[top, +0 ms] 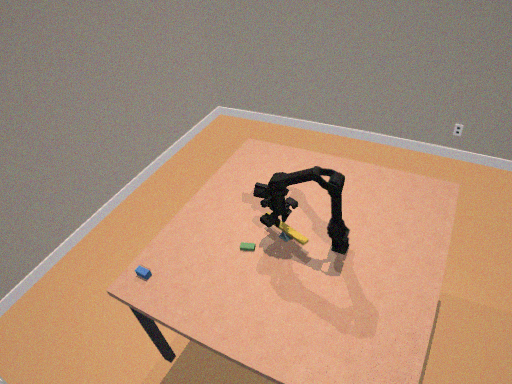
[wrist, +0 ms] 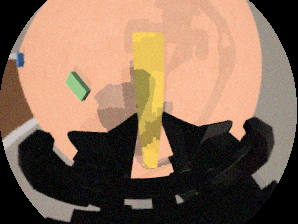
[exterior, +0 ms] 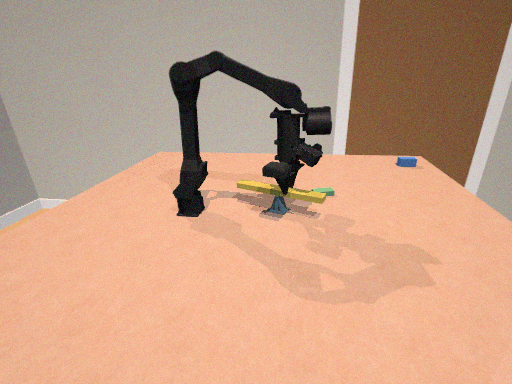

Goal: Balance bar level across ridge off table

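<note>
Now we have the table [top: 210,280] [exterior: 200,280] [wrist: 200,85], and over it the black arm [top: 337,210] [exterior: 189,120], reaching down. The yellow bar [top: 295,234] [exterior: 307,196] [wrist: 149,50] sits clamped in our end effector [top: 281,224] [exterior: 285,192] [wrist: 149,115], its long axis running crosswise between the fingertips, just over the blue-grey ridge [top: 285,237] [exterior: 278,206] (contact, we can't tell). No containers anywhere!
</note>
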Action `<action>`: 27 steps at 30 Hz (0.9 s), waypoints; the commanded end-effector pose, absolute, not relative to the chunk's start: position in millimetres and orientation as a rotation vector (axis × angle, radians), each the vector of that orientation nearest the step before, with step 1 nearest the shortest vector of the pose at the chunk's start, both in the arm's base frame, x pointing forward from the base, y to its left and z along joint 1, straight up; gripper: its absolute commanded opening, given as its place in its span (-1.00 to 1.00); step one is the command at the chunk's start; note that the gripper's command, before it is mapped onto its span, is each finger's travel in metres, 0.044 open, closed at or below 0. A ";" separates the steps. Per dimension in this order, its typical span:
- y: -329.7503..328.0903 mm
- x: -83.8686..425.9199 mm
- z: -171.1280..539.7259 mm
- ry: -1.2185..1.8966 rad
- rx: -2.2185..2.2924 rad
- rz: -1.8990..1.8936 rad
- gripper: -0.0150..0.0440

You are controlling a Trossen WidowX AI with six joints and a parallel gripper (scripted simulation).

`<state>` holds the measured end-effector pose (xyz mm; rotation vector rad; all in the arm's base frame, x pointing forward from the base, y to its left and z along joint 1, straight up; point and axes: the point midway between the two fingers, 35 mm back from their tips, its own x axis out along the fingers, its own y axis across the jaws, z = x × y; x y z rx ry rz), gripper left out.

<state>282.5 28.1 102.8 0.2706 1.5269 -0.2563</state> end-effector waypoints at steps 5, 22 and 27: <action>28.1 282.4 102.8 1.527 0.271 -0.256 -0.49; 28.1 282.4 102.8 1.527 0.271 -0.256 0.07; 28.1 282.4 102.8 1.527 0.271 -0.256 0.07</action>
